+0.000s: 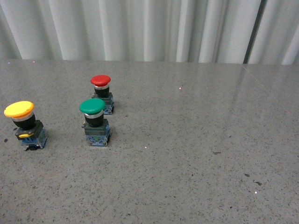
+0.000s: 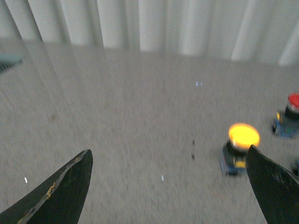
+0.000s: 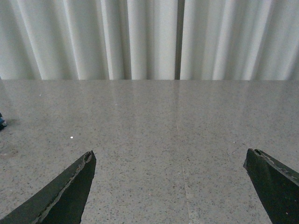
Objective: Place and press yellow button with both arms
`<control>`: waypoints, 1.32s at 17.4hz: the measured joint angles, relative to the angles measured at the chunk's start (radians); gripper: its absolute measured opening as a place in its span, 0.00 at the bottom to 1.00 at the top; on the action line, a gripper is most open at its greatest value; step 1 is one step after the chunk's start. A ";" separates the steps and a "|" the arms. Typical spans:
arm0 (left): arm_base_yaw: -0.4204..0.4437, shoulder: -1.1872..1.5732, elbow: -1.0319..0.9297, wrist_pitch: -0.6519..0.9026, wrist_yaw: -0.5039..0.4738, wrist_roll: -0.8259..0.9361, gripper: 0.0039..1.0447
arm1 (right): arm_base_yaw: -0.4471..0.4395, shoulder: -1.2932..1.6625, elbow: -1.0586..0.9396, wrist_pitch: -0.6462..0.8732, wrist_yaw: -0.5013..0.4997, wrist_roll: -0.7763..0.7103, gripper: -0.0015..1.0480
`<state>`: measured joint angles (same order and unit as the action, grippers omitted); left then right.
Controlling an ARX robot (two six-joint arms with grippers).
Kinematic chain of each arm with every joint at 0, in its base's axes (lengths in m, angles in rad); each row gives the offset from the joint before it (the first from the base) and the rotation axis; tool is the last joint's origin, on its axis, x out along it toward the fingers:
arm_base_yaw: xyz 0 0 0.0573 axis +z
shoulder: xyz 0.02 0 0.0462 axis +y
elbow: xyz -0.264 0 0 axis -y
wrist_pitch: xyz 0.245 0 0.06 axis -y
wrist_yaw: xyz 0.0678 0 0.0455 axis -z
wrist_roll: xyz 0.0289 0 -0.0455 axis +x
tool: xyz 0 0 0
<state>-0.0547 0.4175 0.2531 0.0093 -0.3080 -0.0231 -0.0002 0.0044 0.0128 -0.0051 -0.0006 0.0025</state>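
front view above table point(image 1: 187, 163), both wrists low, facing curtain point(image 3: 140, 37); front, left share yellow button point(image 1: 19, 110)

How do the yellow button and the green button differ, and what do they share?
The yellow button has a yellow cap, the green button a green one. The yellow button stands alone at the left; the green button stands close by the red button. Both have black bodies.

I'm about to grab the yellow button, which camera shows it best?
The front view: the yellow button stands sharp and whole, left of the green button. The left wrist view shows it blurred. The right wrist view shows no yellow cap.
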 joint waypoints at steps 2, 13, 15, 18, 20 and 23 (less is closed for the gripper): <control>0.008 0.236 0.135 0.171 0.068 0.040 0.94 | 0.000 0.000 0.000 0.001 0.000 0.000 0.94; -0.096 1.030 0.435 0.213 0.219 0.010 0.94 | 0.000 0.000 0.000 0.001 0.000 0.000 0.94; -0.096 1.050 0.422 0.237 0.209 -0.008 0.94 | 0.000 0.000 0.000 0.001 0.000 0.000 0.94; -0.095 1.065 0.388 0.264 0.195 -0.032 0.94 | 0.000 0.000 0.000 0.001 0.000 0.000 0.94; -0.087 1.088 0.376 0.283 0.185 -0.039 0.94 | 0.000 0.000 0.000 0.001 0.000 0.000 0.94; -0.077 1.095 0.373 0.302 0.185 -0.042 0.79 | 0.000 0.000 0.000 0.001 0.000 0.000 0.94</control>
<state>-0.1314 1.5127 0.6258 0.3115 -0.1230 -0.0650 -0.0002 0.0044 0.0128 -0.0044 -0.0002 0.0025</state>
